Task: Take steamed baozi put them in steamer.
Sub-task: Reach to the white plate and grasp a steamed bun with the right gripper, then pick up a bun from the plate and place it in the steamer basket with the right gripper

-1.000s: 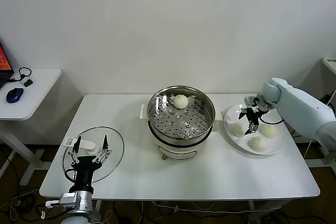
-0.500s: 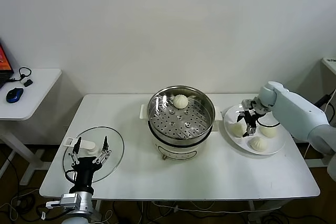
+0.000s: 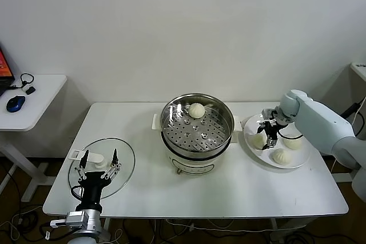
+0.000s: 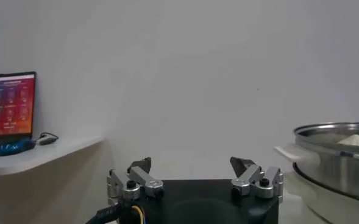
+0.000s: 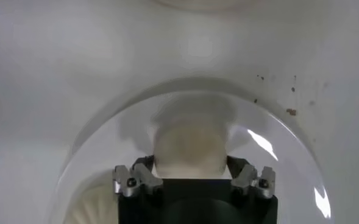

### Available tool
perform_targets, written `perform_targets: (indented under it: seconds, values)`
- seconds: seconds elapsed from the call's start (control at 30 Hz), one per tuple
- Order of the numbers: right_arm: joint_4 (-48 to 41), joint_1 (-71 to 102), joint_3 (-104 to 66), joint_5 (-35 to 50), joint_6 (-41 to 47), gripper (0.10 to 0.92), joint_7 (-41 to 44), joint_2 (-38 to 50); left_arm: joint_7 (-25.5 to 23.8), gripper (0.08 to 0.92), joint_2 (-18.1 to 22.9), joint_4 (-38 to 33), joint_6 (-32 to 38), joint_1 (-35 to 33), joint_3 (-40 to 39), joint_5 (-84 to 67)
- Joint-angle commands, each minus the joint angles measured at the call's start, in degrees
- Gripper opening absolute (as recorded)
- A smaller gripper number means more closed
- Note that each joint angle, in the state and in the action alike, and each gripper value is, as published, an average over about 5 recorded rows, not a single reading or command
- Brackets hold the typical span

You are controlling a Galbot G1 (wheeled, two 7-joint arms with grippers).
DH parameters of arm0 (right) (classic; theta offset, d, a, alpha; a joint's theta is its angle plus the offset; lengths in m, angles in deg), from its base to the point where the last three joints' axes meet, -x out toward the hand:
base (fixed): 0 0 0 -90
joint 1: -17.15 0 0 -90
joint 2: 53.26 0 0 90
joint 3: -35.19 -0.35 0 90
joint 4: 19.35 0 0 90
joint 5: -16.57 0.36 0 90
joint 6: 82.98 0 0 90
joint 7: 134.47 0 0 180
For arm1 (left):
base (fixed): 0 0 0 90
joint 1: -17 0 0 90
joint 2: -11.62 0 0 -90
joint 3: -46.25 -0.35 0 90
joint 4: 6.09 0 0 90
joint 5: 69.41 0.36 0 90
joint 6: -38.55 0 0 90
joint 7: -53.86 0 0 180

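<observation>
The steamer point(image 3: 197, 127) stands mid-table with one baozi point(image 3: 197, 110) on its perforated tray. Three more baozi lie on the white plate point(image 3: 299, 161) at the right. My right gripper point(image 3: 269, 134) is down on the plate's leftmost baozi point(image 3: 258, 140). In the right wrist view its fingers press both sides of that baozi point(image 5: 190, 146), so the right gripper point(image 5: 190, 167) is shut on it. The other two baozi point(image 3: 294, 142) point(image 3: 281, 156) lie beside it. My left gripper point(image 3: 97, 167) rests open, fingers up, at the table's front left.
A round glass lid point(image 3: 123, 158) lies flat under and behind the left gripper. The left wrist view shows the steamer's rim point(image 4: 337, 152) far off. A side table point(image 3: 34, 98) with a mouse stands at the left. The table's front edge is near the left arm.
The right gripper has shifted slightly left and down onto the plate's leftmost baozi and its fingers have come together on it. The left arm has not moved.
</observation>
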Motion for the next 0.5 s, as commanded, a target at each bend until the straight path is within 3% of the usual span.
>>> perform_targets:
  seconds: [0.03,0.5]
  values:
    - [-0.1,0.1,-0.4,-0.1,-0.1,0.665,0.1,-0.1,0.0,0.823,0.0,0.1,0.2,-0.2,0.0,0.0]
    - [4.1,-8.3,5.0,5.0,0.1,0.652,1.8,2.4,0.1,0.823,0.1,-0.3,0.4,-0.4,0.1,0.0]
